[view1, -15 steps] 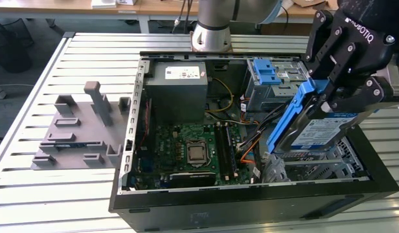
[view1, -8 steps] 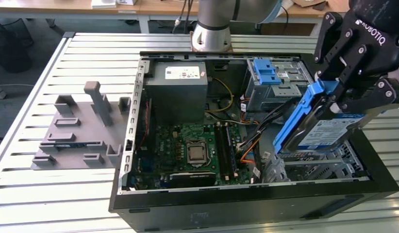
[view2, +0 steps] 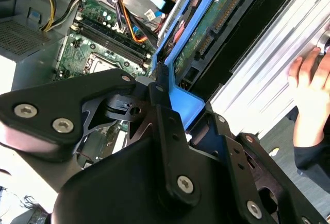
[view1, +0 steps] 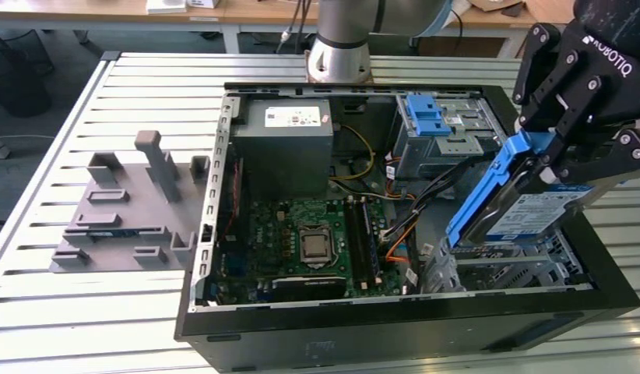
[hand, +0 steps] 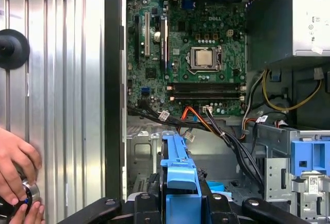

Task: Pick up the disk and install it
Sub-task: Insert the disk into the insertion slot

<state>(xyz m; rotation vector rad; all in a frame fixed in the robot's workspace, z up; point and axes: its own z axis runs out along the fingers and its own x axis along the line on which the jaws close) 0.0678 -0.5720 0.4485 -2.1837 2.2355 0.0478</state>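
Observation:
The disk (view1: 536, 215) hangs tilted on edge over the open case's corner at the exterior view's right, white-and-blue label showing, clipped in its blue carrier (view1: 494, 187). My black gripper (view1: 557, 156) is shut on the carrier's upper end. The disk's lower end reaches the grey metal cage (view1: 507, 269) inside the case; whether it touches I cannot tell. In the second wrist view the disk's (view2: 219, 20) green circuit side shows past the gripper (view2: 188, 105). In the first wrist view the carrier (hand: 180, 175) sits between the gripper (hand: 181, 206) fingers.
The black computer case (view1: 403, 315) lies open on the slatted table. Inside are a motherboard (view1: 310, 234), a grey power-supply box (view1: 286, 148), a drive bay with a blue latch (view1: 434, 125) and loose cables (hand: 227, 136). A grey fixture (view1: 123, 210) stands beside it. A person's hand (hand: 15, 167) rests outside the case wall.

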